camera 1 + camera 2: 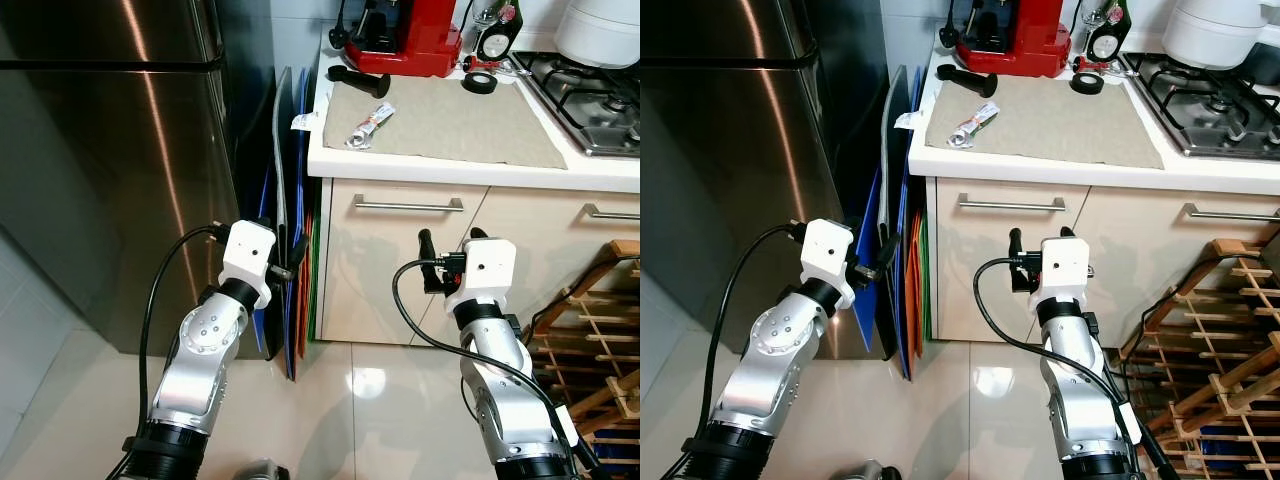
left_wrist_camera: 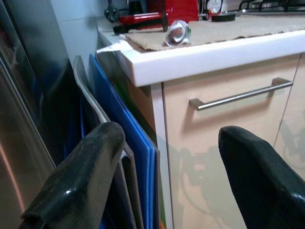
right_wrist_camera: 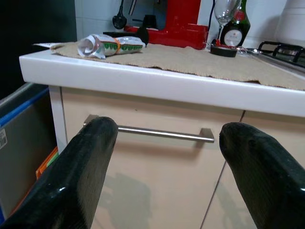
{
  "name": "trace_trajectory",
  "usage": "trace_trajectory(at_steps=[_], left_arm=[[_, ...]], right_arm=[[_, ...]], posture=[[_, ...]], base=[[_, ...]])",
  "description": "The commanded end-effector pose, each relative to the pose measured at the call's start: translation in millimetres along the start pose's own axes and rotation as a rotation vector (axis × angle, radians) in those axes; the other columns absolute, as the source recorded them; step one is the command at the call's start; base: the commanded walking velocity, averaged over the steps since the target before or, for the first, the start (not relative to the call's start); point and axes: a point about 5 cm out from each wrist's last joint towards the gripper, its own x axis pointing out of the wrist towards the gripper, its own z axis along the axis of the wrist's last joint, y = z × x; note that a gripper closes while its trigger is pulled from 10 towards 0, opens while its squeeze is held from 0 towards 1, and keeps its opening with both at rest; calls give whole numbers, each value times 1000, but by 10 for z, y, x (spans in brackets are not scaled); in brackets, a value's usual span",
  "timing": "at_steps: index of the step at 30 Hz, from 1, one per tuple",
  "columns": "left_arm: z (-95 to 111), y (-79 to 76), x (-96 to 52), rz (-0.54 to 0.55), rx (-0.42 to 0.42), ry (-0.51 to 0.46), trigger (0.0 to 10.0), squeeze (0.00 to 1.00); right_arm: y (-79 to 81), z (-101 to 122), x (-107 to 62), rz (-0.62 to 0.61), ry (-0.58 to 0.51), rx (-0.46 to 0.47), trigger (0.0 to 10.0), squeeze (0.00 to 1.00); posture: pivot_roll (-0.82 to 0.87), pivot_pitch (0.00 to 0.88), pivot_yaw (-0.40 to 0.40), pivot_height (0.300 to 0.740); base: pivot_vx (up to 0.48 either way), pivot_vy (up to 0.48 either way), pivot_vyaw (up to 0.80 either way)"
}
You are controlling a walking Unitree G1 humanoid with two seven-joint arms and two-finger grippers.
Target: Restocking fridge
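The stainless steel fridge (image 1: 110, 170) stands on the left with its doors closed. A crumpled silver packet with green print (image 1: 370, 126) lies on a beige mat (image 1: 450, 125) on the white counter (image 1: 400, 163). My left gripper (image 1: 288, 250) is raised in front of the gap between fridge and cabinet. It is open and empty, as the left wrist view shows (image 2: 167, 176). My right gripper (image 1: 450, 250) hovers before the cabinet drawer, below the counter edge. It is open too, with nothing between its fingers (image 3: 164, 171).
Blue, grey and orange flat boards (image 1: 295, 290) lean in the gap beside the fridge. A red coffee machine (image 1: 410, 35), a black tape roll (image 1: 480, 82) and a gas hob (image 1: 590, 95) sit on the counter. A wooden rack (image 1: 590, 340) stands low on the right. Drawer handle (image 1: 408, 205).
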Motion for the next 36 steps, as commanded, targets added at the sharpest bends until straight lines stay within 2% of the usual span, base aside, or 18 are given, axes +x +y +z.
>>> trace_trajectory(at_steps=[1,7,14,21,22,25,32,36], left_arm=[[1,11,16,9,6,0,10000,0],[-6,5,14,10,6,1,10000,0],[-14,9,14,11,8,5,10000,75],[-13,12,17,10,10,5,10000,75],[-10,12,19,8,13,1,10000,43],[-4,9,25,5,21,-5,10000,0],[12,-8,41,-19,42,-16,10000,0],[75,-22,65,-65,50,-62,10000,0]], right_arm=[[15,-13,-1,9,1,0,10000,0],[17,-17,-8,12,5,-1,10000,0],[27,-21,-11,16,7,-2,10000,0],[33,-26,-11,17,9,-2,10000,0],[35,-30,-11,17,12,-3,10000,0],[48,-51,-9,25,30,0,10000,0],[44,-62,-11,26,31,-3,10000,0],[29,-63,-5,28,22,-16,10000,0]], posture=[[79,0,15,740],[79,0,14,740],[80,6,16,740],[80,7,16,740],[80,6,18,740],[78,7,18,740],[75,9,19,740],[73,10,21,740]], base=[[-262,0,0],[-266,0,0],[-266,0,0],[-264,0,0],[0,0,0],[0,0,-544],[0,0,-725],[0,-303,-709]])
